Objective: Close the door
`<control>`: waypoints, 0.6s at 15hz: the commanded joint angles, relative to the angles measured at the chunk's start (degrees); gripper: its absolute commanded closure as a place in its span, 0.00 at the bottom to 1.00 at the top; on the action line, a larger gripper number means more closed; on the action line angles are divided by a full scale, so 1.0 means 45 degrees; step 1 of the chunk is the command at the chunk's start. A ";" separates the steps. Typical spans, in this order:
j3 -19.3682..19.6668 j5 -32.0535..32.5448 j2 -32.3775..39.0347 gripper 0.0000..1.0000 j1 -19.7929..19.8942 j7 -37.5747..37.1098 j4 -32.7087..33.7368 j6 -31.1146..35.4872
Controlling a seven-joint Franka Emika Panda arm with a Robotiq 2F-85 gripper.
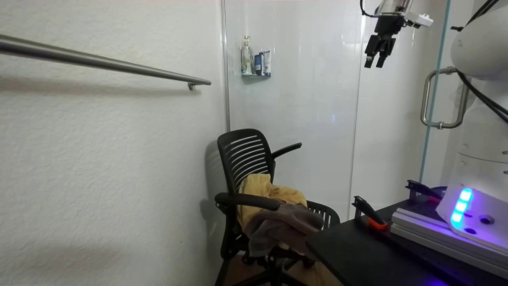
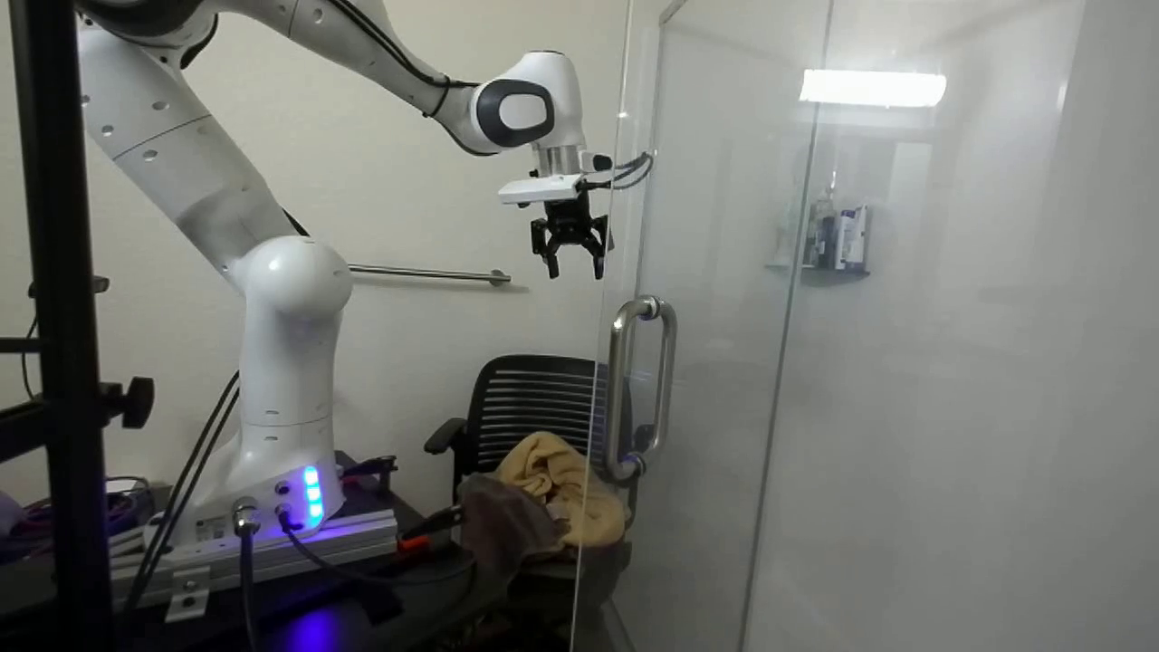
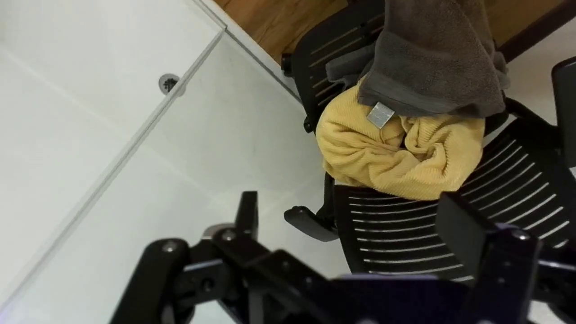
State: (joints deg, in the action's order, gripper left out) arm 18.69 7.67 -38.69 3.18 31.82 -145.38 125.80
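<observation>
The door (image 2: 715, 507) is a clear, glossy panel. Its free edge shows as a teal strip (image 1: 426, 155) in an exterior view and appears to stand out from the enclosure near the robot. The silver D-shaped handle (image 2: 616, 389) straddles the glass and shows in both exterior views (image 1: 428, 95). My gripper (image 2: 577, 270) hangs pointing down, higher than the handle and apart from it, close to the door's edge in the picture. It is open and empty, also in an exterior view (image 1: 374, 63) and the wrist view (image 3: 348, 198). The handle is out of the wrist view.
A black chair (image 1: 245, 153) with yellow (image 3: 400, 157) and grey-brown towels (image 3: 436, 58) stands below the gripper. A grey wall rail (image 1: 99, 59) runs along the wall. The black table (image 1: 357, 254) bears the robot base and clamps. Bottles (image 1: 247, 59) stand on a corner shelf.
</observation>
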 commanded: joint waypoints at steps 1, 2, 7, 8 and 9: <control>-0.1748 0.1002 -0.2332 0.00 0.0053 -0.0373 -0.1345 0.0366; -0.2090 0.1293 -0.2985 0.00 0.0030 -0.0543 -0.1526 0.0285; -0.2410 0.3361 -0.6817 0.00 0.0198 -0.0461 -0.2432 0.0277; -0.2265 0.3764 -0.7591 0.00 0.0260 -0.0429 -0.2536 0.0333; -0.2136 0.4153 -0.8352 0.00 0.0292 -0.0367 -0.2570 0.0303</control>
State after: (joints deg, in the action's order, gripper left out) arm 7.94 22.12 -65.15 2.98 28.61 -152.31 125.96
